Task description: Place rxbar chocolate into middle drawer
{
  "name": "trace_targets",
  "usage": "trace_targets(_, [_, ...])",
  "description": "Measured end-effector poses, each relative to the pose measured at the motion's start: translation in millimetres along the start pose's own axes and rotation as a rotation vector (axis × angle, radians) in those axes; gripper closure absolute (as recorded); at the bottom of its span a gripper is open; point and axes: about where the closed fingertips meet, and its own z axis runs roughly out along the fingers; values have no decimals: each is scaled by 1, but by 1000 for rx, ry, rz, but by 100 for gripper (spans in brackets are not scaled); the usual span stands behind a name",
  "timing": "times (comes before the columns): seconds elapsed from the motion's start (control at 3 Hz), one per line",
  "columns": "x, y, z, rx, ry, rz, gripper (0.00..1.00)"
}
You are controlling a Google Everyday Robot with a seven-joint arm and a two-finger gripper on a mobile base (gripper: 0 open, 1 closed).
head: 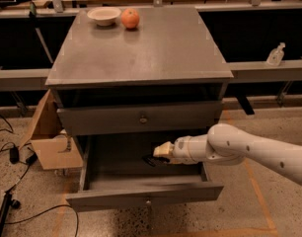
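Camera view: the middle drawer (116,197) stands pulled well out below the shut drawer front (141,118) above it. The white arm reaches in from the right, and its claw (157,155) hangs inside the open drawer, low over the floor. There is a small dark shape right at the claw's tip (150,160), but I cannot tell whether it is the rxbar chocolate or the claw's own fingers. Nor can I tell whether the claw grips the bar or has let go, or how wide the claw is. On the tabletop (156,48) the white bowl (104,16) and the orange (131,18) sit at the far edge. By my judgement the task is nearly done: the claw is over the drawer. What remains is releasing the bar, if it is still held, and pulling the arm clear.
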Motion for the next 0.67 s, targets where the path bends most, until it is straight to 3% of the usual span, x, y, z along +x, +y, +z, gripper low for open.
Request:
trace_targets(0.33, [-5,-22,35,42,54,-10,100])
trace_targets(0.67, [-7,-32,61,49,51,-20,85])
